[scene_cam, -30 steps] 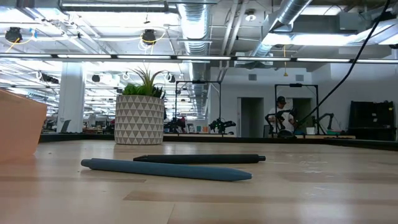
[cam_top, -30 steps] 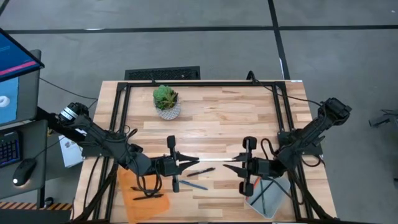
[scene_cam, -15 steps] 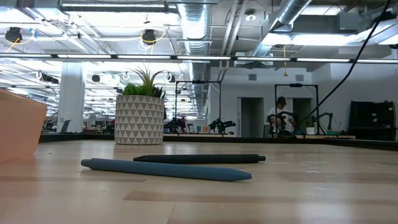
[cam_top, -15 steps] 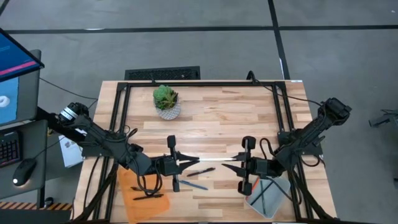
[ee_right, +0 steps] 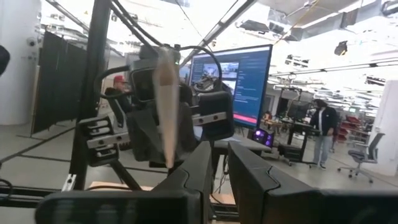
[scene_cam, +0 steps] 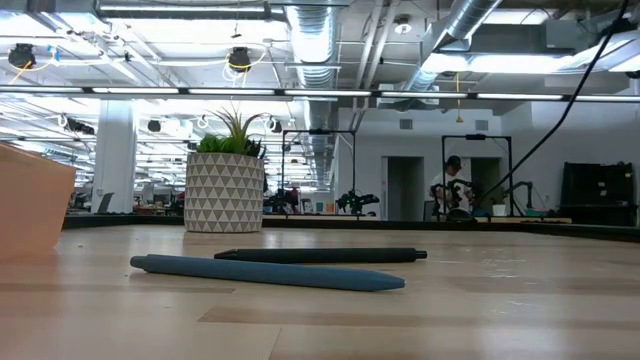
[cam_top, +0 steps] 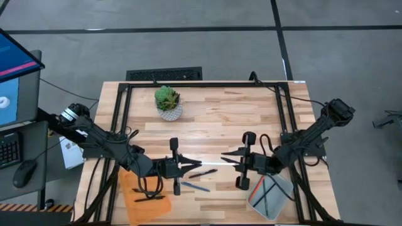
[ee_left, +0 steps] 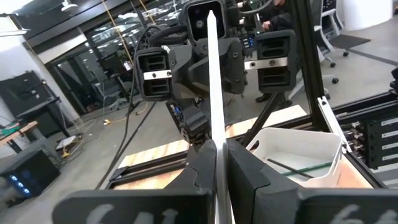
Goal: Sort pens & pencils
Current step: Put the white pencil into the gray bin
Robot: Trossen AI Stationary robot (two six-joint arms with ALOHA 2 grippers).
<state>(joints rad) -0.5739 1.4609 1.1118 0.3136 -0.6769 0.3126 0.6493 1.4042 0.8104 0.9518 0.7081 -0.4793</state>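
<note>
Right gripper [cam_top: 230, 157] has shifted leftward along white pencil [cam_top: 204, 162].

2 black jointed arms [cam_top: 107, 145]; looped black cables (white label near left base).

Bright ceiling strip lights [scene_cam: 300, 92] wash the room evenly, glaring white overhead. Shadows under the arms fall soft. Just beyond the right gripper [ee_right: 219, 163], the white pencil [ee_right: 166, 93] is blurred.

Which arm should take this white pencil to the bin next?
Right. The right gripper is open at the white pencil's free end, with the white bin beside that arm. The left gripper clamps the far end.
</note>
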